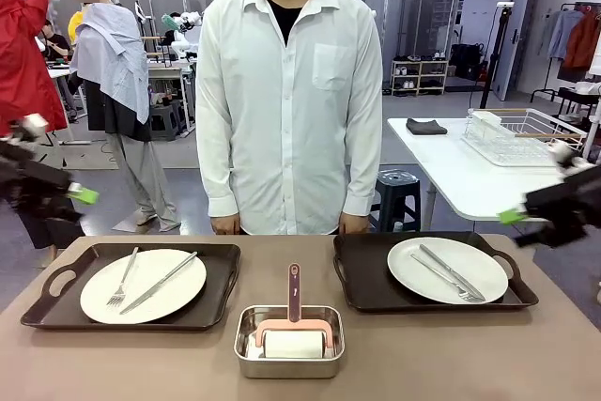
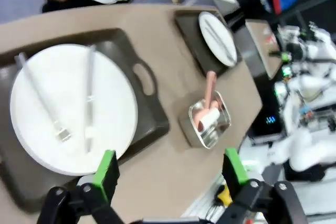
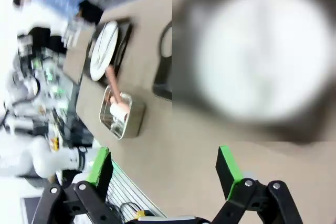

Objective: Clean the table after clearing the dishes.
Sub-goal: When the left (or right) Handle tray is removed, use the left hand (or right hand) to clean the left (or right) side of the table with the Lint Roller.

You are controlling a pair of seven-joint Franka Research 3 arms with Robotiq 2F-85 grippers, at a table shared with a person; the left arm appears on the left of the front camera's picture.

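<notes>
Well apart, left end effector (image 2: 169, 157) and right end effector (image 3: 163, 153) agape, empty, raised near table (image 1: 441, 354) side edges.

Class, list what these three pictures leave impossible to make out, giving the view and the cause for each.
- Right wrist view: any cutlery on the near plate is lost in blur.
- Front view: the underside of the roller is hidden by the wall of the steel pan.
- Left wrist view: one end of the left tray is cut off by the picture's left edge.
</notes>
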